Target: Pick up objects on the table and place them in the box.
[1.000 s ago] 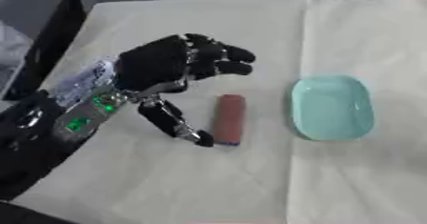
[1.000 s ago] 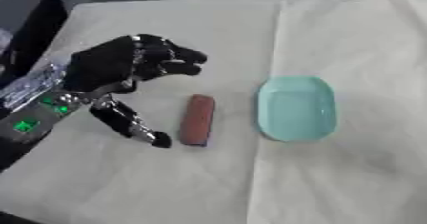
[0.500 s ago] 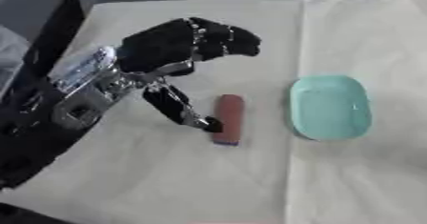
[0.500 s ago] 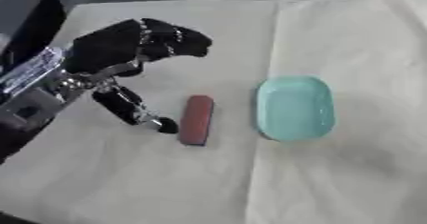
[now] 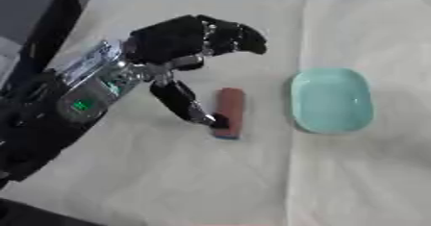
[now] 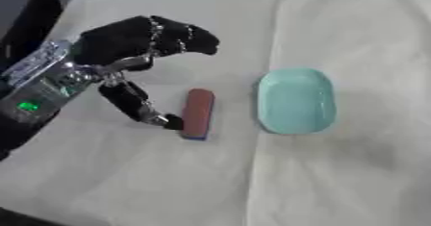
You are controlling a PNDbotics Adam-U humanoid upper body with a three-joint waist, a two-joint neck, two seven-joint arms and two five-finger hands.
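A: Where do we stand with the small reddish-brown bar with a blue underside [image 5: 229,112]?

B: It lies flat on the cream cloth-covered worktop [image 5: 168,182], just left of the shallow mint-green square box [image 5: 332,100], its long axis running near to far and tilted a little.

A: And our left robot hand [image 5: 181,44]?

B: It hangs over the bar's left side. The thumb [image 5: 189,106] reaches down, its tip touching or almost touching the bar's left edge near the lower end. The fingers [image 5: 235,35] are curled above and beyond the bar's far end, holding nothing, so the bar lies below the gap between them and the thumb. We see no right robot hand, so the left is the one to use.

A: What differs from half a second ago?

B: The thumb tip has slid closer to the bar, and the fingers are a little more curled. The bar and box lie as they did.
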